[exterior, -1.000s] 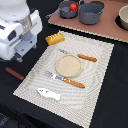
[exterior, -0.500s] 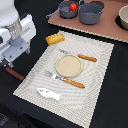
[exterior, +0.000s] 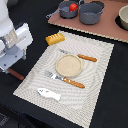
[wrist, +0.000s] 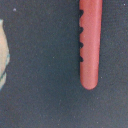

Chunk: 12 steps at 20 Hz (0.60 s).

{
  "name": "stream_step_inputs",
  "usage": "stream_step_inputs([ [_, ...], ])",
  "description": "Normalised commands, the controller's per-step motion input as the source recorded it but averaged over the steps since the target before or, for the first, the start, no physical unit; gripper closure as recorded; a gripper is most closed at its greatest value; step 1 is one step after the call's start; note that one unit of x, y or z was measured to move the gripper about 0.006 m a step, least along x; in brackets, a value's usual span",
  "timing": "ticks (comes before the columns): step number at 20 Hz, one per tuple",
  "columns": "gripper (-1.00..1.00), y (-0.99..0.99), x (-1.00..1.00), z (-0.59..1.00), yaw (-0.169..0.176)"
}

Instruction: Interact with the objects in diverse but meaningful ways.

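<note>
My gripper hangs over the dark table at the exterior view's left, just off the striped placemat. Its fingers are wide apart below the white hand, so it is open. A brown sausage lies on the table right below it, and the wrist view shows the sausage close up with notches along one side and no fingers around it. The bread loaf sits at the mat's far corner and the white fish at its near edge. The red tomato rests in a blue-grey pot.
A round tan plate lies mid-mat, with an orange-handled knife and fork on either side. A second grey pot and a bowl stand on the brown board at the back.
The arm has drifted slightly toward the exterior view's left and lower, nearer the sausage. The items on the mat have not moved.
</note>
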Motion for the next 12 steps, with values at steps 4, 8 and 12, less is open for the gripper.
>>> stream_step_inputs([
  [4,-1.0,-0.13,0.0,-0.2,0.0],
  [8,-1.0,-0.16,0.0,-0.23,0.0],
  [12,-1.0,-0.16,0.0,-0.24,0.0],
])
